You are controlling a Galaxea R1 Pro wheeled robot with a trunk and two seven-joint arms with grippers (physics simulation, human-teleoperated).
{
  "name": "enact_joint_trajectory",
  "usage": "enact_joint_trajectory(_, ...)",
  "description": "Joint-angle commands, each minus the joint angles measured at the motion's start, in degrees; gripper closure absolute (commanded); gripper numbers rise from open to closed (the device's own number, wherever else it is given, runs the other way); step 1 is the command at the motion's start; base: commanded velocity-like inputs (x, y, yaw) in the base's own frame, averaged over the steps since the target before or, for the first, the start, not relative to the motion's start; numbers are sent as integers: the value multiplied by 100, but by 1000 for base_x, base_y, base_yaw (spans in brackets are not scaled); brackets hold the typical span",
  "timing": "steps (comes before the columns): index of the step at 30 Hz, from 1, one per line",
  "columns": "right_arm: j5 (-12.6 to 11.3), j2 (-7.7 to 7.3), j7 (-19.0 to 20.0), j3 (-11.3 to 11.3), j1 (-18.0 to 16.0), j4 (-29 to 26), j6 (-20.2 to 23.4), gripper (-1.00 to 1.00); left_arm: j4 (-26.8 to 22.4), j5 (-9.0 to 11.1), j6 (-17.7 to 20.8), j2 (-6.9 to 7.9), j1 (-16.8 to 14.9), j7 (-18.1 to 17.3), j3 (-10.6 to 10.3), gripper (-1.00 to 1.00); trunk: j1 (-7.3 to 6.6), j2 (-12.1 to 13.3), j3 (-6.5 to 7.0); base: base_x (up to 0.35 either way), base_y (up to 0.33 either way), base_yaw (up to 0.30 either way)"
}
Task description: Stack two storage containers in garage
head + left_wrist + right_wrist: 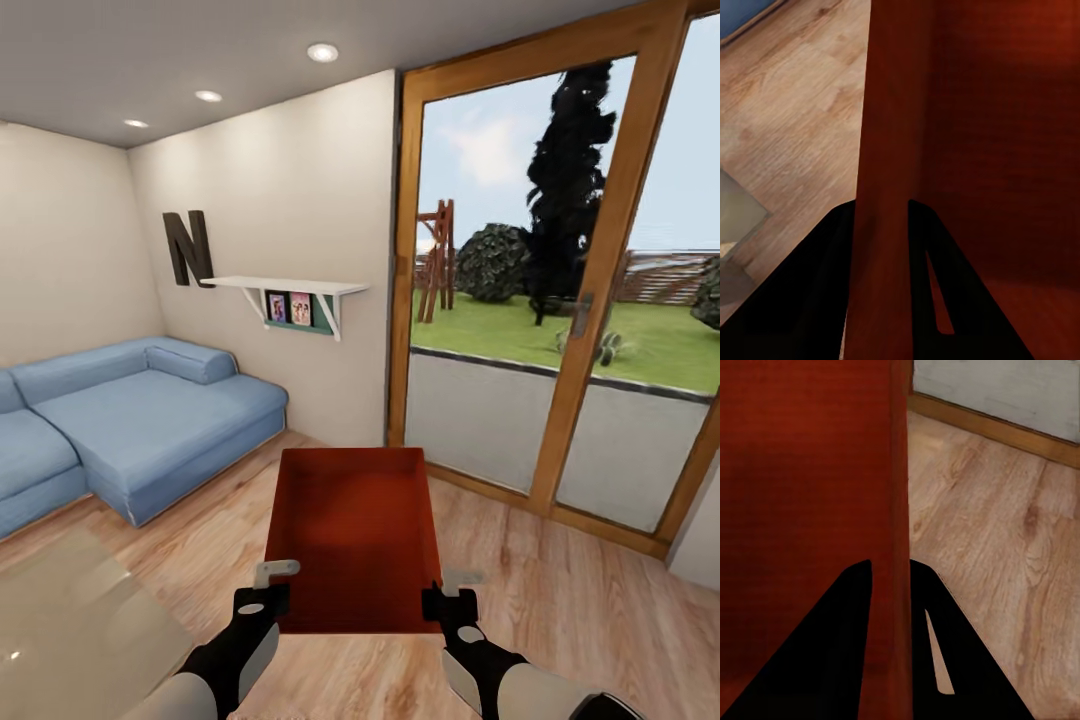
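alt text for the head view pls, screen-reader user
Both grippers, left gripper and right gripper, clamp the side walls of an open orange-red storage container held above a light wood-plank floor. A blue corner sofa sits to the left, a wood-framed glass door to a garden ahead-right.

- Cream walls [290,190] are meeting at a corner under a grey ceiling, where three round lights [322,52] are glowing.
- A blue corner sofa [130,420] is sitting against the wall on light wood-plank floor [560,590].
- A dark letter N [187,247] is hanging beside a white shelf [290,287].
- Daylight is pouring through wood-framed glass doors [570,300], showing lawn and trees.
- A glass tabletop [70,630] is catching reflections.
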Motion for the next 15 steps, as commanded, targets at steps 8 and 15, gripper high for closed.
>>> enact_joint_trajectory(8,-2,-58,1,-100,-1,-10,-14,100,-18,40,38,70,-8,62,128,100,1,-6,-8,0,0,300)
enact_joint_trajectory(15,-2,-59,1,-100,-1,-10,-14,100,-18,40,37,70,-8,62,127,100,1,-6,-8,0,0,300)
